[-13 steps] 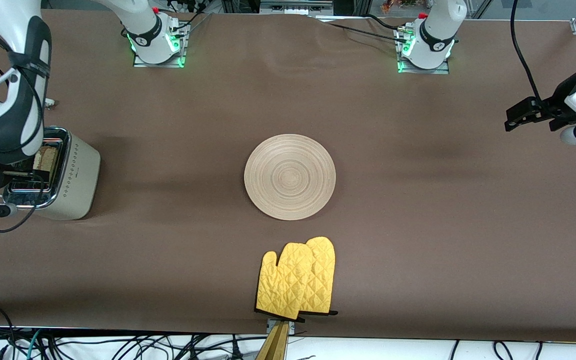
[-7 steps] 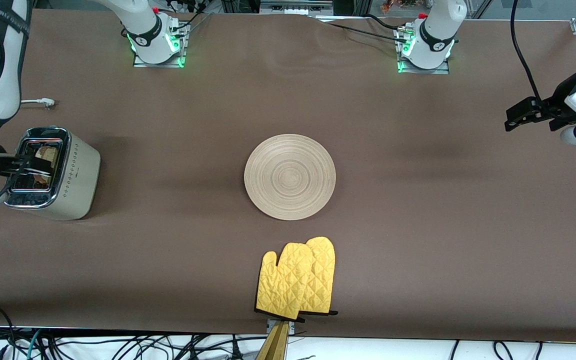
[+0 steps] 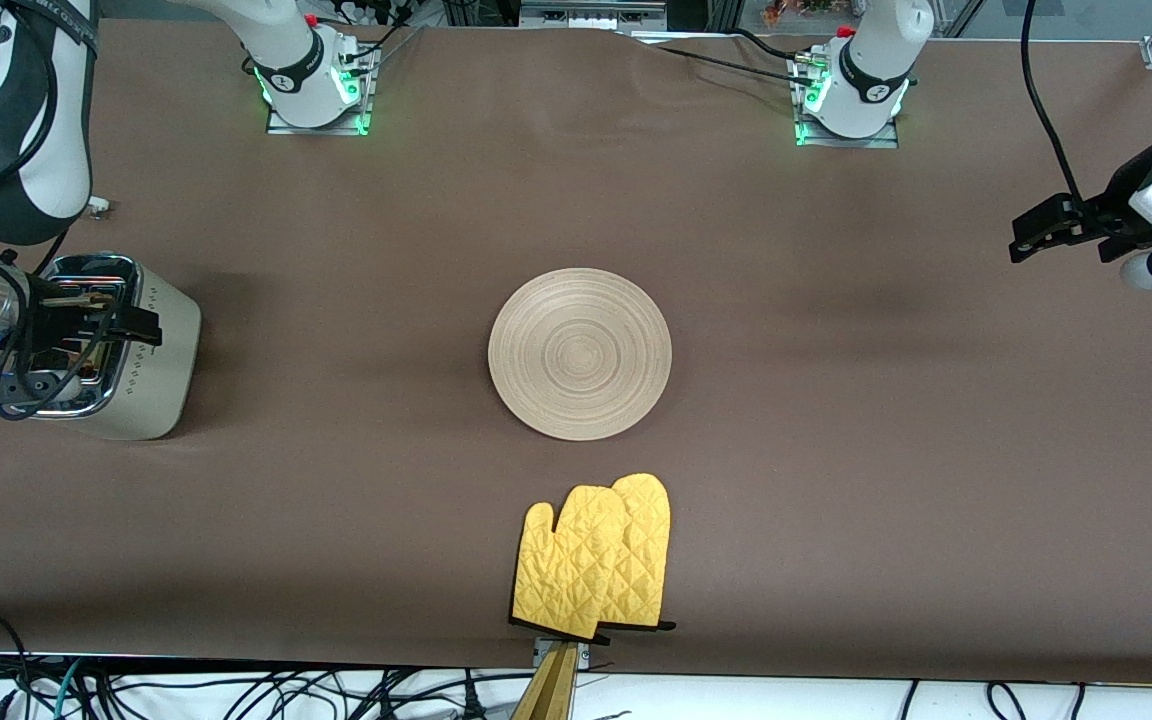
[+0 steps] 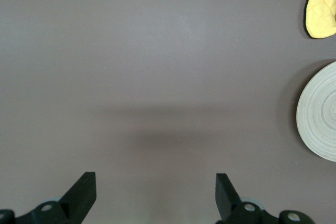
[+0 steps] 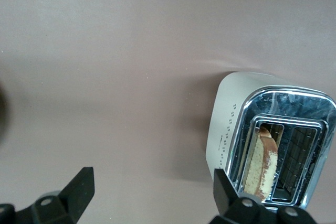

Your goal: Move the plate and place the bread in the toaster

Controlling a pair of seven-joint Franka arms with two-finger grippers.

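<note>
The cream toaster [image 3: 161, 350] stands at the right arm's end of the table. In the right wrist view the toaster [image 5: 228, 124] holds the bread [image 5: 261, 163] upright in one slot of its chrome top. My right gripper [image 3: 101, 315] hangs over the toaster, open and empty [image 5: 152, 187]. The pale wooden plate [image 3: 580, 353] lies flat in the middle of the table, and its edge [image 4: 320, 114] shows in the left wrist view. My left gripper [image 3: 1036, 235] waits over bare table at the left arm's end, open with nothing between its fingers [image 4: 155, 184].
A pair of yellow oven mitts [image 3: 596, 560] lies nearer to the front camera than the plate, at the table's front edge. The toaster's white plug [image 3: 96, 208] rests on the cloth beside the toaster. Cables run below the front edge.
My right gripper has pulled up from the toaster's slots and shifted over its top, leaving the bread in the slot. The left arm, plate and mitts have not moved.
</note>
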